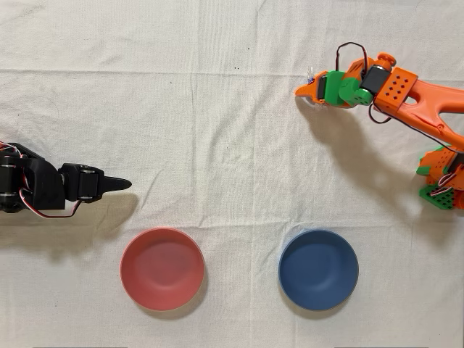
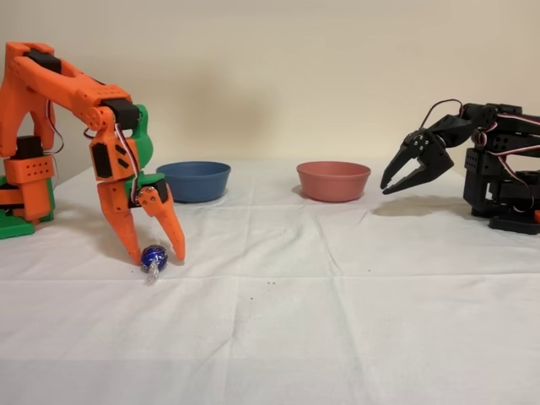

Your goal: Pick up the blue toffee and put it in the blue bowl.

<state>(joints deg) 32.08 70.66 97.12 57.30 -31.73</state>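
A: How do the orange arm's jaws (image 2: 156, 256) stand?

B: Part open, tips down at the bench (image 2: 337, 321), one on each side of the blue toffee (image 2: 153, 256). I can't tell whether they press it yet; it looks to be resting on the white cloth.

A: And from overhead?

B: The jaws (image 1: 310, 93) cover the toffee; just a bit of clear wrapper pokes out at the tips.

A: How will it handle?

B: My guess: very light, a firm round body under slick foil, so it could squirt out of a glancing pinch. Take it across the middle of the ball, not by the limp twisted ends.

A: Where is the blue bowl (image 2: 194, 180)?

B: In the fixed view, behind the toffee and slightly right, well apart. The red-pink bowl (image 2: 333, 180) sits further right, near the idle black arm (image 2: 472, 164)
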